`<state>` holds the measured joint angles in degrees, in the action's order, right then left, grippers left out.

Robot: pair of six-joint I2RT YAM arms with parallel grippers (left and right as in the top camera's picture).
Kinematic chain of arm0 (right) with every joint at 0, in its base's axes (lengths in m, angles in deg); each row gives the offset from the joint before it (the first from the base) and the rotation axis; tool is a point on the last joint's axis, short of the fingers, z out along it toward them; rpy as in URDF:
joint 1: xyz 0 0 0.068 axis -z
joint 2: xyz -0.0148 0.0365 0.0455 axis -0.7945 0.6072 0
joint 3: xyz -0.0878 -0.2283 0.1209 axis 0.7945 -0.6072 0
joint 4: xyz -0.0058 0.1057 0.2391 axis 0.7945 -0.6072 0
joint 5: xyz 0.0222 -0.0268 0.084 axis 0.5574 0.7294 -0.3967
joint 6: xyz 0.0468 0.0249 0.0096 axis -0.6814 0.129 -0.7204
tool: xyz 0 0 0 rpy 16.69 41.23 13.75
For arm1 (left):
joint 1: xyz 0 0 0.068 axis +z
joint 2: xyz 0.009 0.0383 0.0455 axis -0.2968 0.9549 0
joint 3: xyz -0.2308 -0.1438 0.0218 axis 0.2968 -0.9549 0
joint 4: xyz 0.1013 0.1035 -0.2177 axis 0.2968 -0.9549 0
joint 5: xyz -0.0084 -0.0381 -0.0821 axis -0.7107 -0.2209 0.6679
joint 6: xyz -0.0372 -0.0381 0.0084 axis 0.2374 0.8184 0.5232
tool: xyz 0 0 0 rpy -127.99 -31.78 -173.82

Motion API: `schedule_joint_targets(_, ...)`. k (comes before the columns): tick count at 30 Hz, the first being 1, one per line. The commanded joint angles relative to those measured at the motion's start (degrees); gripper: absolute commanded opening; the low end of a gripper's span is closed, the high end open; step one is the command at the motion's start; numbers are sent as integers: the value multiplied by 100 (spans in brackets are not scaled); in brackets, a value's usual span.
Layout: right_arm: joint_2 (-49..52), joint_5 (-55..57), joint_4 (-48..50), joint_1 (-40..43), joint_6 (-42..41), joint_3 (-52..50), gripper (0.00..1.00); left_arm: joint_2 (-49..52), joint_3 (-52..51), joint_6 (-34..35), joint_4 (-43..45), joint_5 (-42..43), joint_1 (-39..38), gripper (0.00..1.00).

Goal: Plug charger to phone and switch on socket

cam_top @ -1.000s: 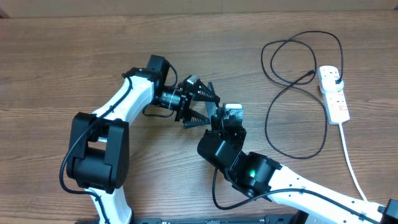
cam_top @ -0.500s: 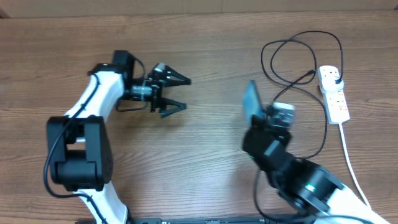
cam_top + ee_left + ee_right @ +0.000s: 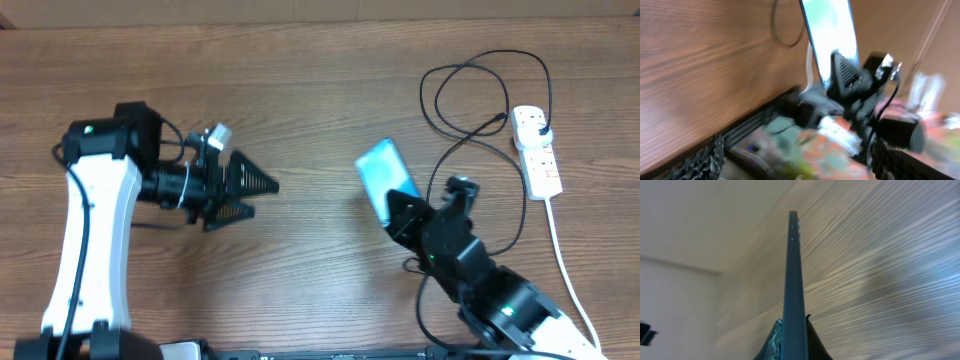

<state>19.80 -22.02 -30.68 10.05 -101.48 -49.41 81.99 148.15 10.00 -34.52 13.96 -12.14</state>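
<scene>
Slim smartphone with light blue-teal screen, held tilted over the wooden desk right of centre, lower end clamped in the right end effector, left end effector spread wide, empty, well apart, thin black looping charger cable and white power strip further right.

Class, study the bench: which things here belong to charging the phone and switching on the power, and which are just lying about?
Belong to the job:
phone, gripped by the right tool
charger, lying in loops
socket

Just there:
wooden table
left tool, open, holding nothing
</scene>
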Motion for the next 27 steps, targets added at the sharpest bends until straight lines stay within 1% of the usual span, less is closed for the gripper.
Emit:
schedule_joint_targets(1, 219, -1067, 1097, 22, -807, -590, 4, -581, 11, -577, -219, -1001, 9, 97)
schedule_joint_targets(3, 409, -1331, 1674, 22, -1147, -874, 4, -984, -120, -575, -232, -1189, 11, 96)
schedule_joint_targets(5, 540, -1451, 2013, 22, -1222, -1043, 4, -1340, -273, -573, -192, -1316, 11, 96)
schedule_joint_targets(6, 605, -1473, 2116, 22, -1222, -1095, 4, -1558, -380, -522, -129, -1384, 13, 100)
schedule_joint_targets(7, 660, -1473, 2124, 22, -1222, -1110, 4, -1797, -514, -413, -15, -1458, 13, 100)
schedule_joint_targets(9, 743, -1473, 2133, 22, -1222, -1110, 4, -2374, -914, 85, 420, -1725, 13, 100)
schedule_joint_targets(11, 782, -1473, 2179, 22, -1222, -1110, 4, -2970, -1432, 872, 1019, -2144, 13, 100)
schedule_joint_targets(13, 785, -1475, 2258, 22, -1222, -1110, 4, -3499, -1989, 1530, 1626, -2277, 13, 99)
schedule_joint_targets(15, 785, -1515, 2374, 22, -1222, -1110, 4, -3947, -2634, 2337, 2367, -2033, 13, 100)
schedule_joint_targets(17, 785, -1556, 2490, 22, -1224, -1110, 4, -4188, -3215, 3040, 3136, -1543, 11, 100)
schedule_joint_targets(18, 785, -1582, 2566, 22, -1224, -1110, 4, -4234, -3576, 3480, 3703, -1126, 11, 100)
schedule_joint_targets(20, 791, -1604, 2706, 22, -1237, -1110, 4, -4183, -4044, 4124, 4579, -516, 11, 100)
schedule_joint_targets(22, 796, -1604, 2763, 22, -1502, -1110, 4, -4035, -4538, 5047, 5687, 35, 11, 100)
schedule_joint_targets(24, 800, -1681, 2763, 22, -1912, -1110, 4, -3794, -4922, 5980, 6756, 348, 11, 99)
schedule_joint_targets(27, 813, -1897, 2765, 20, -2424, -1110, 4, -3403, -5184, 7047, 7726, 520, -13, 100)
